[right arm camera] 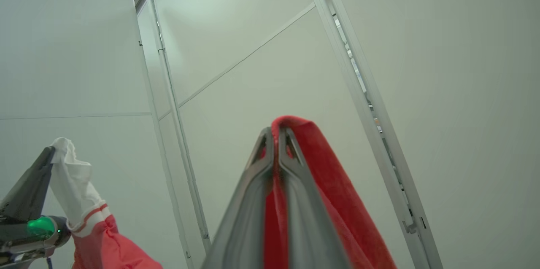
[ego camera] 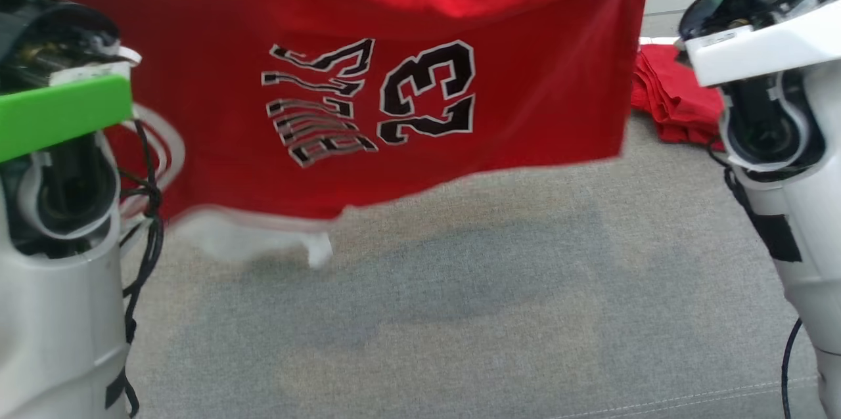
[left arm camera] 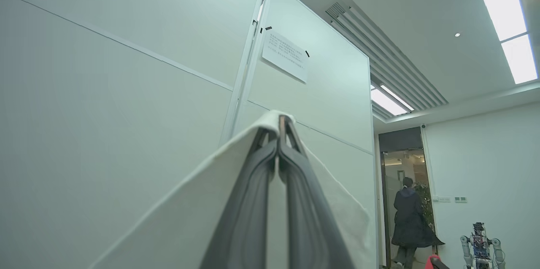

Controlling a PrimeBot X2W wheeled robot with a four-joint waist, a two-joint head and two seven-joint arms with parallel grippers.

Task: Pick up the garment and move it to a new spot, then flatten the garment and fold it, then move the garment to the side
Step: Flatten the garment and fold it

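One grey surface is lying under everything, the largest item in the head view. Above it the jersey is hanging clear of that surface, stretched sideways between your two arms. Its red panel with the number 23 is facing the head camera, and its lower edge is showing blurred.

You are handling what looks like a light, limp knit. It is sagging in the middle, and it is likely to drape and crease wherever it lands. Judging from this, you are best taking it by the edge at two points well apart, as now, so that the panel is spreading flat as you are lowering it.

A pile of folded red cloth is sitting on the surface to the right, behind the right arm and apart from the jersey. No bin or basket is taking part; the pile is lying loose.

The right gripper is clenching a red fold of the jersey, its fingers pressing together with cloth running down between them. The left gripper is likewise clamping, its fingers meeting on the jersey's white trim. Smallest, a red stripe is edging that trim in the right wrist view.
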